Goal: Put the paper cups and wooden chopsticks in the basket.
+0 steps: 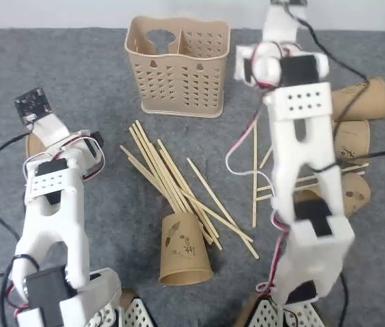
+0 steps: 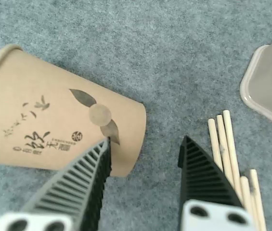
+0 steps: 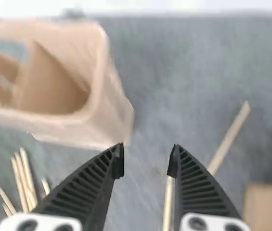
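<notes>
The left gripper [image 2: 145, 142] hung open at the base of a tipped paper cup [image 2: 63, 120], eight o'clock from the basket [image 1: 178, 68] (light, thin-walled, crushable), best pinched gently near that stiffer base.

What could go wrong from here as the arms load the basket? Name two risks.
1. The paper cup lies on its side, off-centre to the open left gripper; closing now may push it so it rolls away.
2. The chopstick near the open right gripper lies flat on the carpet, thin and hard to pinch; it could slip out before reaching the basket.
</notes>
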Robot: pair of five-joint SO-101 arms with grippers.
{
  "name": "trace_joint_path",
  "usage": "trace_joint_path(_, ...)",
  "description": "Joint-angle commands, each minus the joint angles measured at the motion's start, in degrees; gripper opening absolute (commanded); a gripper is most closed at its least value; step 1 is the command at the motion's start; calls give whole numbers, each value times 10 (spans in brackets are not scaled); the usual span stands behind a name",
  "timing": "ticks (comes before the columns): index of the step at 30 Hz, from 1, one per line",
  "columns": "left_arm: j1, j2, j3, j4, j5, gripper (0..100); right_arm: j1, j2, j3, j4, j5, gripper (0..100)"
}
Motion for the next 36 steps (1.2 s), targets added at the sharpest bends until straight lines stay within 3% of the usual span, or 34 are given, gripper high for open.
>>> trace_joint_path(1,5,1,0,-11,2,224,-29,61,-170,0,-8,151)
trace_joint_path(7,5,1,0,-11,2,224,-41,170,-324,5,-8,151)
trace_joint_path(19,5,1,-2,-11,1,224,-41,280,-329,12,-8,147)
trace_joint_path(22,5,1,-2,-11,1,224,-53,310,-331,52,-7,117)
trace_joint_path(25,5,1,-2,-11,1,224,-60,326,-333,97,-7,0)
trace_joint_path(36,4,1,0,-11,1,224,-6,228,-334,231,-8,6)
